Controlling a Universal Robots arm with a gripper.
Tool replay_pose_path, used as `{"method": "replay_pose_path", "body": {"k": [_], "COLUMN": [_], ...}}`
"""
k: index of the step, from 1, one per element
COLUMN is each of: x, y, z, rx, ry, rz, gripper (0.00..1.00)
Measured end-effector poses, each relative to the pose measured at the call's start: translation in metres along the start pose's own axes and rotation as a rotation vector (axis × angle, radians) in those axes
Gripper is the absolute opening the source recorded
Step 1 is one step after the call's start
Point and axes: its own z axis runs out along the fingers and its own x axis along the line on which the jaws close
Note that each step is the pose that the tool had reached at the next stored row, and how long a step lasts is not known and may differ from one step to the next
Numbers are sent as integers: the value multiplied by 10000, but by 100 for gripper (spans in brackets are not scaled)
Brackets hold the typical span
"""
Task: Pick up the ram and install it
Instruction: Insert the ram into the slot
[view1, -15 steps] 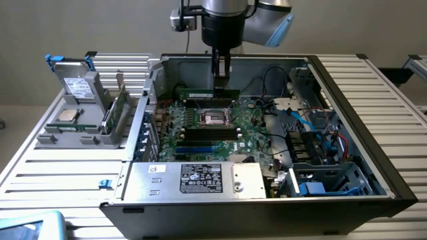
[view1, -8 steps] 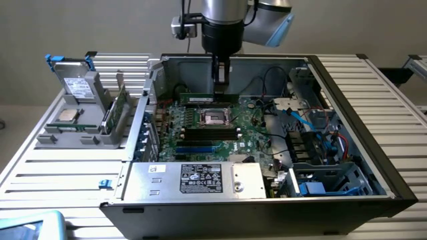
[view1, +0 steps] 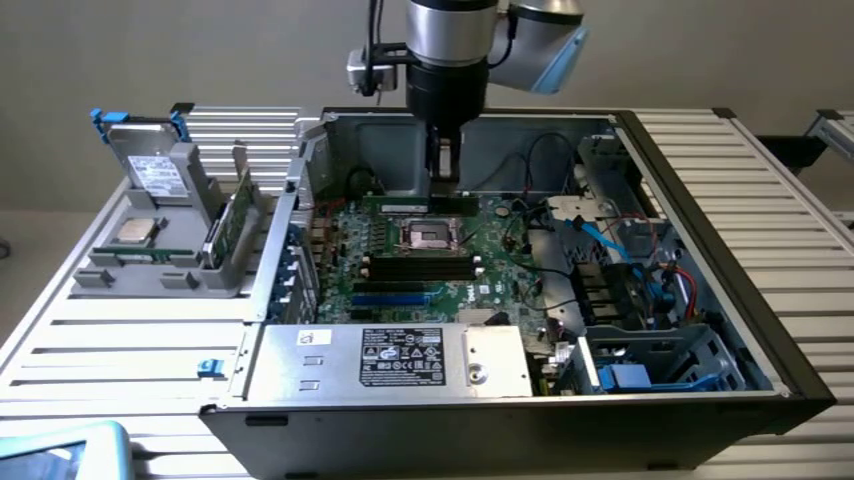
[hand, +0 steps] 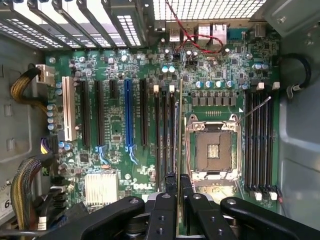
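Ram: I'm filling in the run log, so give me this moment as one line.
claw: shut on ram | position: over motherboard, beside CPU socket | seated: cannot tell

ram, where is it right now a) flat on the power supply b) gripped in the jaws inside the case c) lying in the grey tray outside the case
b, the ram stands edge-on between the jaws over the motherboard, beside the cpu socket

Slatted white table (view1: 120, 350) carries an open computer case (view1: 534, 420) lying on its side, a grey parts rack (view1: 160, 275) just beside it toward the exterior view's left, and a pale blue object (view1: 60, 450) nearer the camera.
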Motion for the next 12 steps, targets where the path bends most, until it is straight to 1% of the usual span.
{"method": "replay_pose_path", "body": {"k": [12], "x": [2], "y": [-2], "z": [218], "rx": [0], "ry": [0], "rz": [0], "gripper": [15]}}
